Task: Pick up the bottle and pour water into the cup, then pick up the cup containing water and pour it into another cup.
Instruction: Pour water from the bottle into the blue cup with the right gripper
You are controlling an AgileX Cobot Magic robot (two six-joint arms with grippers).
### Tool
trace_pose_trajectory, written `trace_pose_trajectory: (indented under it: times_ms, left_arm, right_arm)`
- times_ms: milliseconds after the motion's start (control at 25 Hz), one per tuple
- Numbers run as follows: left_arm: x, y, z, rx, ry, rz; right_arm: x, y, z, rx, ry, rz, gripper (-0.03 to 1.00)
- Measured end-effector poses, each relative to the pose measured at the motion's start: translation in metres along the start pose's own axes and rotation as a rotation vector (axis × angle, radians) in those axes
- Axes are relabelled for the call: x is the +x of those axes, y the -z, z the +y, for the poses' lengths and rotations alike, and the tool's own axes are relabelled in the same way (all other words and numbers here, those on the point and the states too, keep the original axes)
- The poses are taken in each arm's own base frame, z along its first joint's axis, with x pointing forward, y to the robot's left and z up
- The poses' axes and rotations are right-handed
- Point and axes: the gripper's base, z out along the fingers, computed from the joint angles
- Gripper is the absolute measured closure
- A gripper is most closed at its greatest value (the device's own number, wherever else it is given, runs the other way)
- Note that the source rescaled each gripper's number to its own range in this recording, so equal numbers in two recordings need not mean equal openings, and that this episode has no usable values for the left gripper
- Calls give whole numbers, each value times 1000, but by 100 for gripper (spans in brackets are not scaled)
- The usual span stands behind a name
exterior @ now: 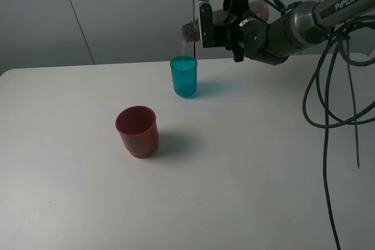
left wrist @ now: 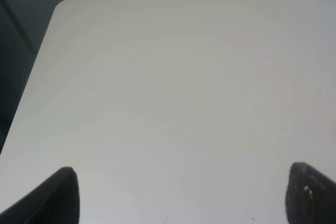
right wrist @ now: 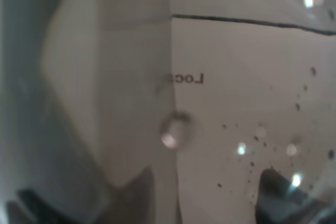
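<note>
Mid first pour: the right gripper [exterior: 222, 21], clamped on the tipped bottle [exterior: 190, 30], pours into the teal cup [exterior: 184, 77] on the surface [exterior: 263, 174]. The red cup [exterior: 137, 131] looks empty, so the second pour is not yet done. The left gripper [left wrist: 184, 198] hangs with jaws apart.

From the high camera I get a bright, evenly lit picture of the pale surface [exterior: 246, 162]. The red cup [exterior: 137, 131] throws a soft shadow toward 3 o'clock, the teal cup [exterior: 184, 76] a blue-tinted one likewise, so light comes from about 9 o'clock. My left wrist view is washed out and soft, the fingertips [left wrist: 52, 198] of the left hand [left wrist: 184, 200] dark blurs. The right wrist view is filled by the bottle [right wrist: 105, 103], out of focus, droplets [right wrist: 176, 129] glinting.
</note>
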Motion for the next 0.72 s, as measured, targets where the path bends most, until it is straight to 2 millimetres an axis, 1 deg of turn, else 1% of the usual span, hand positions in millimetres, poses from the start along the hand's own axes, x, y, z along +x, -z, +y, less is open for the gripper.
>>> trace_pose_trajectory:
  times_ms: [720]
  left_arm:
    - [0,0,0,0,0,0]
  right_arm:
    - [3,0,-4,40,65,32,93]
